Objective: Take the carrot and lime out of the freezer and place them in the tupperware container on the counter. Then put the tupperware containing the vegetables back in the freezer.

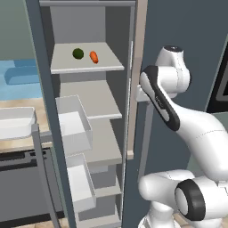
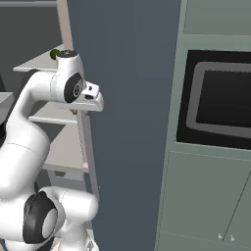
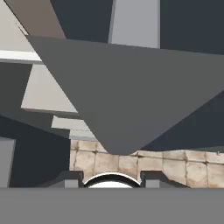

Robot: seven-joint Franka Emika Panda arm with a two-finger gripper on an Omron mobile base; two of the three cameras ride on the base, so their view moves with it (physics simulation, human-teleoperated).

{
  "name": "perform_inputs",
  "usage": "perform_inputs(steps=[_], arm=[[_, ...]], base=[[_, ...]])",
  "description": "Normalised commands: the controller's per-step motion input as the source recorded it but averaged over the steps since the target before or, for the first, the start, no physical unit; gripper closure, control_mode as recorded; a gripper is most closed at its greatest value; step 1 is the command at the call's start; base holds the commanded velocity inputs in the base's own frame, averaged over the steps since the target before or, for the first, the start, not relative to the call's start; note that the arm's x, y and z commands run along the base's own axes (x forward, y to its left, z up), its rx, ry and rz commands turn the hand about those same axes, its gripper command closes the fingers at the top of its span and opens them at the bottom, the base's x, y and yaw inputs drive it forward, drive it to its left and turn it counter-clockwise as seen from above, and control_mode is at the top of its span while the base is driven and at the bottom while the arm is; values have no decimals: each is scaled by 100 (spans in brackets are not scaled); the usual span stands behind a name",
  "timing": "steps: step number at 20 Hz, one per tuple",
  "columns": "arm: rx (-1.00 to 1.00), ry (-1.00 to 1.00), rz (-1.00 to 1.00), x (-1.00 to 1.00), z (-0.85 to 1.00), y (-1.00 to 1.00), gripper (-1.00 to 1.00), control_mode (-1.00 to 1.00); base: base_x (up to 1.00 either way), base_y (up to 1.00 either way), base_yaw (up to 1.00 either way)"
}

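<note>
Left base view, far left: shallow white tupperware container (image 1: 15,121) resting on the beige counter (image 1: 22,143), nothing visible inside, right rim close to the freezer door's edge.
Door: slate-blue door of the freezer (image 1: 84,133) swung open, carrying white door bins (image 1: 75,127) stacked one above another, upper bin looking empty, lower one's contents not readable.
Top shelf: flat pale shelf (image 1: 87,60) carrying the lime (image 1: 78,54) on the left and the carrot (image 1: 94,57) just beside it on the right, apart, both back from the front lip.
Open room on shelf: bare surface ahead of and to the right of the carrot, up to the freezer's right wall.
Lower shelves: pale, flat, bare where visible.
Right edge: tan vertical strip of the freezer frame, with the white arm (image 1: 164,98) bent just to its right, wrist end touching or nearly touching that frame.
Right base view: lime (image 2: 53,54) peeking past the arm's upper joint; black oven window (image 2: 218,100) well to the right.
Hand view: pincer (image 3: 112,177) tips low in frame, set apart, nothing between them; shelf edges slanting above, tiled floor (image 3: 144,164) beyond.
</note>
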Motion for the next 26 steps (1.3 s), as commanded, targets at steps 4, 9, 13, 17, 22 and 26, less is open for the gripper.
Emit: perform_inputs(steps=[4,9,13,17,22,26], arm=[[0,0,0,-7,0,0,-100,-100],[0,-1,0,-29,2,25,-100,-100],[-1,-5,0,-21,16,38,-100,-100],[-1,-10,0,-6,34,37,-100,-100],[0,-15,0,0,46,27,-100,-100],[0,-23,0,0,47,21,-100,-100]], base=[[0,0,0],[0,0,0],[0,0,0],[0,0,0],[0,0,0],[0,0,0]])
